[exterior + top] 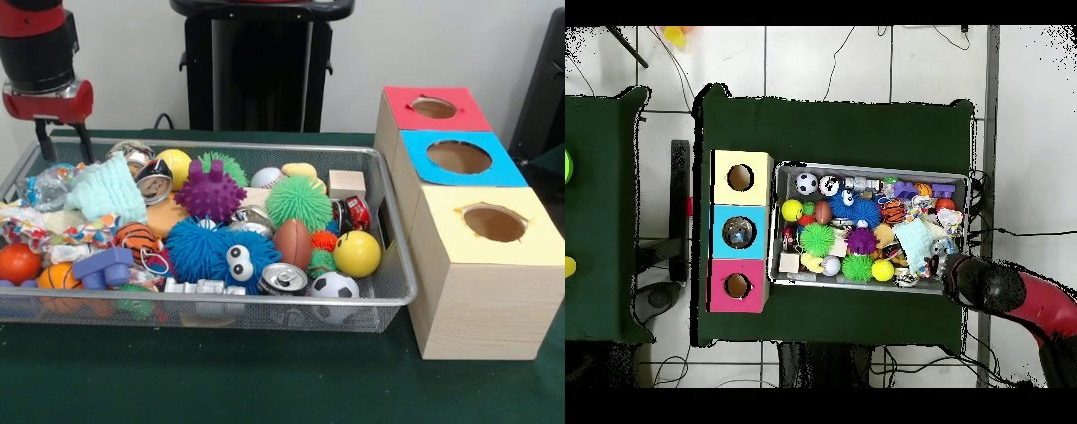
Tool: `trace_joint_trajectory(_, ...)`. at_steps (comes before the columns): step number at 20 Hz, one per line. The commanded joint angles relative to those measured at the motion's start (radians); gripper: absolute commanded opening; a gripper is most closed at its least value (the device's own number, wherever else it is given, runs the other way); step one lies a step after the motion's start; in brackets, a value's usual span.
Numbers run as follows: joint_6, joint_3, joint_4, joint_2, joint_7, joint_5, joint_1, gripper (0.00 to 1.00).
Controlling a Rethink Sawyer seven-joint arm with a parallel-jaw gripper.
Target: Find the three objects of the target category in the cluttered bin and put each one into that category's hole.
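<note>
Still at the search-and-reach step—the gripper (62,141), jaws open and empty, hangs over the bin's (402,296) far-left corner just above a crinkled clear bottle (48,185), needing a straight descent, with the red-faced hole (433,108) well apart at far right.

We can read no words, brand names or numbers anywhere in either view. The crumpled clear plastic bottle (51,187) at the far end of the silver wire-mesh bin (399,291) carries a blue-and-white label, but its print is too small for us to make out. The round silver end of a drink can lying among the toys shows dark marks on it that we cannot read as numerals. Another shiny metal drink can (283,279) shows us only its plain top.
</note>
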Motion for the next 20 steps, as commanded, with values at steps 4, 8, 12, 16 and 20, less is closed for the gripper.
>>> trace_joint_trajectory(4,0.067,0.099,-0.130,0.028,-0.184,-0.042,-0.005,1.00)
trace_joint_trajectory(8,0.052,0.098,-0.154,0.065,-0.183,-0.053,-0.003,1.00)
trace_joint_trajectory(12,0.038,0.097,-0.177,0.093,-0.179,-0.062,0.000,1.00)
trace_joint_trajectory(16,0.025,0.095,-0.185,0.122,-0.176,-0.071,0.004,1.00)
trace_joint_trajectory(20,-0.012,0.086,-0.163,0.145,-0.152,-0.084,0.010,1.00)
